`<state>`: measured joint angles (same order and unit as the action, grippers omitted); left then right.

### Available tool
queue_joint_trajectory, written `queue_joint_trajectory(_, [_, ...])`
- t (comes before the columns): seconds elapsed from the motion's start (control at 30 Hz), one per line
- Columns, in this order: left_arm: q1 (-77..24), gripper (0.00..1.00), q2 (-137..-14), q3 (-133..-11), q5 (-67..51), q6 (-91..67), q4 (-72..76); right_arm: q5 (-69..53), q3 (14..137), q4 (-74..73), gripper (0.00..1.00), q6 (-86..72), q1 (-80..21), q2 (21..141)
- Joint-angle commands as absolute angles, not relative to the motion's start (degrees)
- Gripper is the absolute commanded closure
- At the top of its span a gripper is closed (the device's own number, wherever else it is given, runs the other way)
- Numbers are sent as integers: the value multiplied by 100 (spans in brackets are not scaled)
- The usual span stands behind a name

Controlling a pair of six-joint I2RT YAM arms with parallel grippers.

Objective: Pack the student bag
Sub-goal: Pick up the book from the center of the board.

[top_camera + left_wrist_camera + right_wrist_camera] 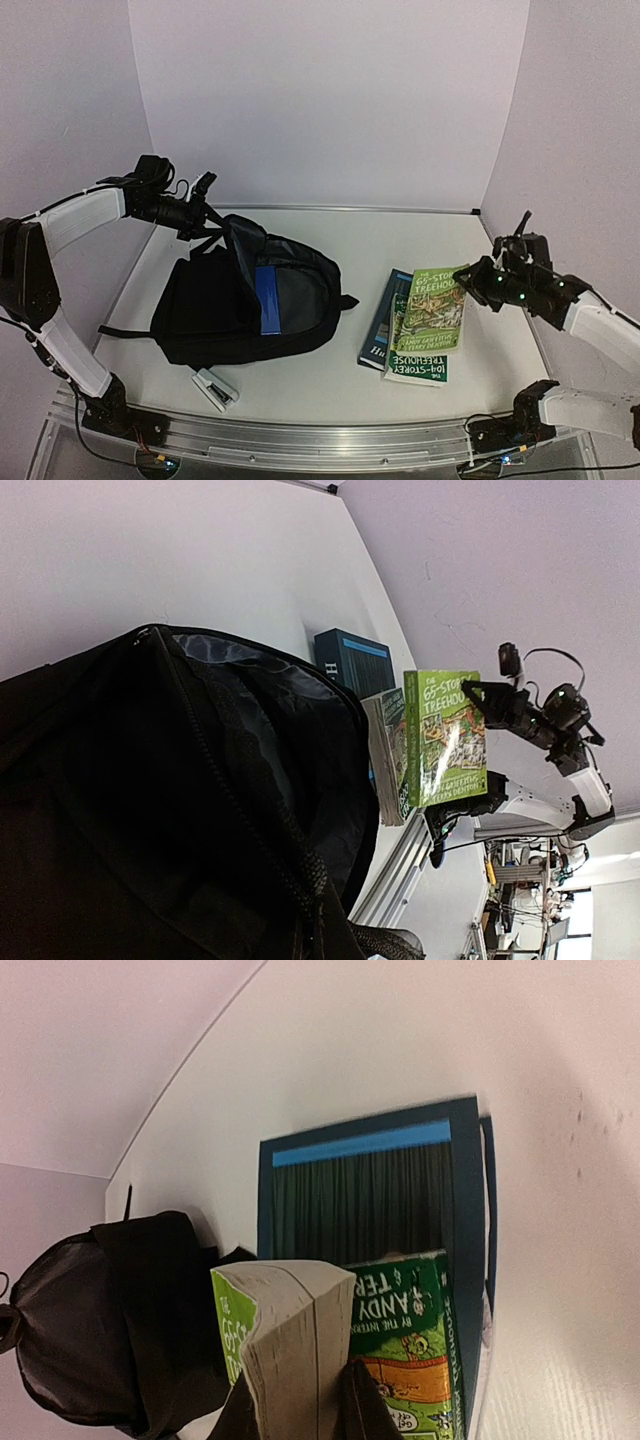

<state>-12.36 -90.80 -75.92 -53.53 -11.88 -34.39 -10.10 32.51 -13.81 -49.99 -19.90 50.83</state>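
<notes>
From above, my left gripper (203,214) pinches the raised rim of the large black fabric backpack (215,310), which lies left of centre on the white table (400,235) with its mouth open. My right gripper (478,282) is clamped on the bright green paperback (432,310), lifted above the other books (415,368). The left wrist view shows the opening facing that paperback. In the right wrist view my fingers (362,1410) squeeze its page edge. I judge it should enter spine-first, tilted under the raised rim.

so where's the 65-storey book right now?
Top view, right side: 65-Storey book pinched in the right gripper, tilted over the 104-Storey book and blue book, right of the student bag.
</notes>
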Motion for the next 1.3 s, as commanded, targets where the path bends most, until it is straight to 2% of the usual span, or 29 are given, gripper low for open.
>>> queue_joint_trajectory(0.0, [-1208, 100, -9019, -7669, -5511, -1081, -3297, -21, 4673, -2156, 100, -4073, -1987, 5576])
queue_joint_trajectory(0.23, [-1207, 100, -8970, -7640, -5539, -1106, -3263, 585, 6024, -2519, 100, -3630, -2339, 6834])
queue_joint_trajectory(0.43, [-1210, 100, -8957, -7631, -5581, -1142, -3250, 2368, 7771, -3275, 100, -3198, -3329, 8275])
queue_joint_trajectory(0.8, [-1209, 100, -8824, -7549, -5582, -1169, -3200, 5189, 10363, -4906, 100, -1831, -3353, 10554])
queue_joint_trajectory(0.97, [-1213, 100, -8825, -7527, -5619, -1206, -3162, 5882, 10559, -5207, 100, -1420, -2970, 11154])
queue_joint_trajectory(1.27, [-1213, 100, -8844, -7498, -5681, -1276, -3109, 5632, 10566, -4458, 100, -467, -2248, 11636])
